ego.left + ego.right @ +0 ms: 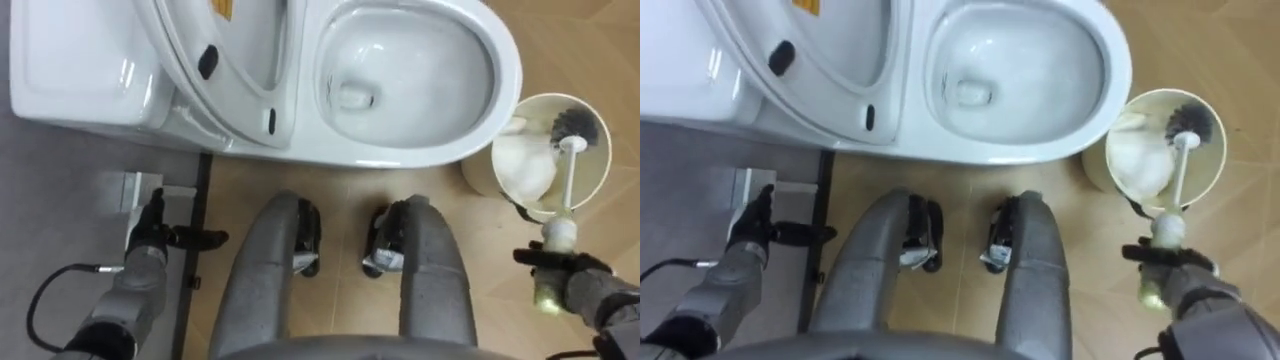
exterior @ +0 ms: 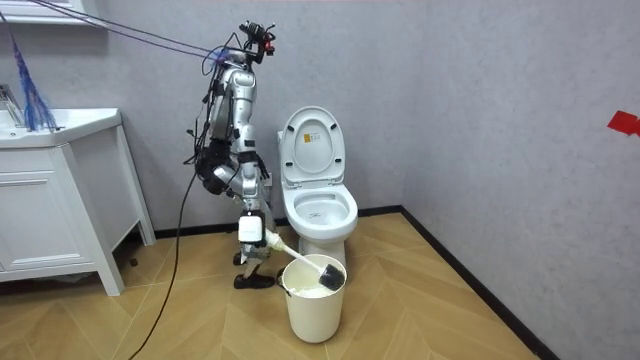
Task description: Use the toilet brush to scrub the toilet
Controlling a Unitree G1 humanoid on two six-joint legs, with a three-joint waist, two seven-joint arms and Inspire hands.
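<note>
Bristles of the toilet brush (image 1: 569, 180) sit in the mouth of a white bucket (image 2: 312, 312), up against its far rim. The white handle slants back from there to the right robot hand (image 1: 578, 272). We see that hand's fingers curled tight round the near end of the handle, low on the robot's right side. The left robot hand (image 1: 157, 235) hangs out on the other side, close by the grey wall (image 1: 60, 200), its fingers loose and apart with nothing in them.

The bucket stands on the wooden floor (image 1: 340, 200) just beside the front of the toilet (image 1: 505, 75); we cannot tell whether the two touch. Inside the bucket, next to the brush head, lies a pale white lump (image 1: 525, 165) that we cannot identify. The toilet's seat and lid (image 1: 225, 60) are raised together against the tank (image 1: 70, 60), and the bowl (image 1: 400, 70) lies open and white.

In the room view we find the robot standing side-on to the toilet, on the room view's left of it, with the tank end towards its left arm and the bowl's front towards its right. The brush reaches down from its hand to the bucket, which is in front of the toilet. A white cabinet (image 2: 50, 210) stands well apart at the room view's left, against the same grey wall.
</note>
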